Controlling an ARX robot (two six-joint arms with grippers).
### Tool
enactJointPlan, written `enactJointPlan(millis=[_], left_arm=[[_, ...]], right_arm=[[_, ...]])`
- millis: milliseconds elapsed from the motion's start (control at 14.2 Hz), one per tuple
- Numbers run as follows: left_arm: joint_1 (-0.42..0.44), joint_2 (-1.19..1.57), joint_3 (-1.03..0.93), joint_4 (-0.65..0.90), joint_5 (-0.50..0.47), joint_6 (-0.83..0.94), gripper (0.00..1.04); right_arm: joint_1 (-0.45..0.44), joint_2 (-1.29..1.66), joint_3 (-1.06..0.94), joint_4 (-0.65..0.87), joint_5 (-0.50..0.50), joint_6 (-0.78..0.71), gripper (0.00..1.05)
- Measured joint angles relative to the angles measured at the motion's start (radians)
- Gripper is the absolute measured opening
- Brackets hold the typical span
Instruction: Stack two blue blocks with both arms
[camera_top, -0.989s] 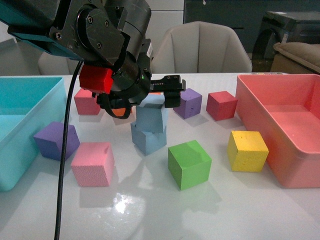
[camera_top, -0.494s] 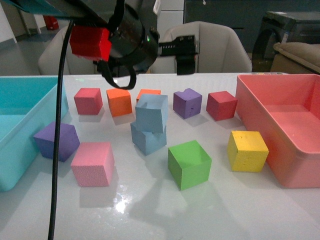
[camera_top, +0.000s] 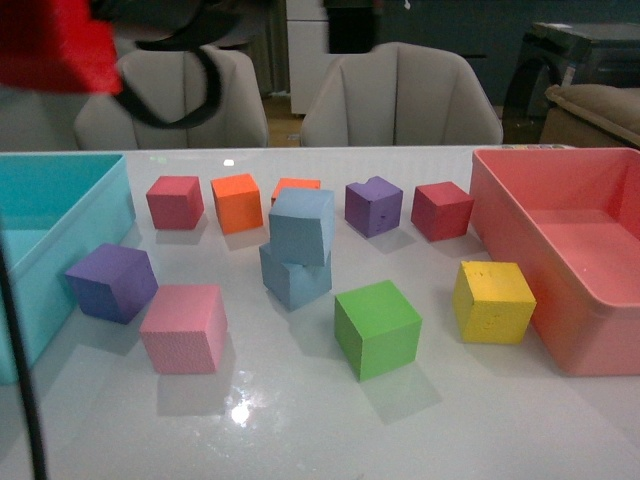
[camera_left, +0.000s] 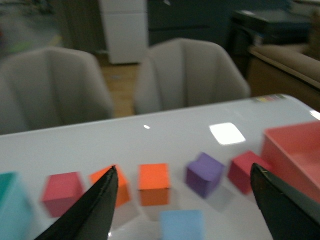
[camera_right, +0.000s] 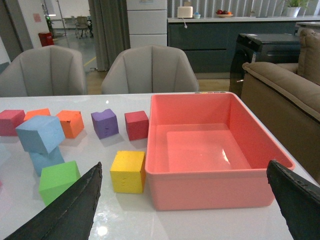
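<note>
Two pale blue blocks stand stacked mid-table: the upper block rests slightly skewed on the lower block. Nothing touches them. My left arm is a blurred red and black shape at the front view's top left, high above the table. The left gripper is open and empty, with the top of the upper blue block below it. Off to the right, my right gripper is open and empty too; its view shows the upper block and the lower block far to one side.
A teal bin stands at the left, a pink bin at the right. Around the stack lie green, yellow, pink, purple, orange and red cubes.
My left arm has risen from beside the stack to the top left edge of the front view. The upper blue block stays on the lower one.
</note>
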Motion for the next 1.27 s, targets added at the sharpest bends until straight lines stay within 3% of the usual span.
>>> enactJointPlan(millis=[71,141,424,989,1059,1130,1201,1271], left_arm=[[0.047,-0.105,-0.167,0.13,-0.09,0.018,0.7],[0.11,-0.218,-0.296,0.217,-0.09,0.028,0.57],[0.234,-0.431,-0.64,0.276,0.047,0.033,0.05],[0.396,-0.825,-0.905,0.171,0.197,0.036,0.02],[0.447,-0.899,-0.933,0.123,0.272,0.037,0.02],[0.49,-0.944,-0.945,0.091,0.284,0.036,0.02],[0.493,-0.952,-0.978,0.156,0.287,0.036,0.02],[0.487,-0.979,-0.994,0.102,0.296,0.036,0.02]], right_arm=[[0.0,0.0,0.0,0.0,0.001,0.0,0.98],[0.0,0.0,0.0,0.001,0.001,0.0,0.98],[0.0,0.0,0.0,0.0,0.0,0.0,0.98],[0.0,0.0,0.0,0.0,0.0,0.0,0.98],[0.0,0.0,0.0,0.0,0.0,0.0,0.98],[0.0,0.0,0.0,0.0,0.001,0.0,0.98],[0.0,0.0,0.0,0.0,0.0,0.0,0.98],[0.0,0.0,0.0,0.001,0.0,0.0,0.98]])
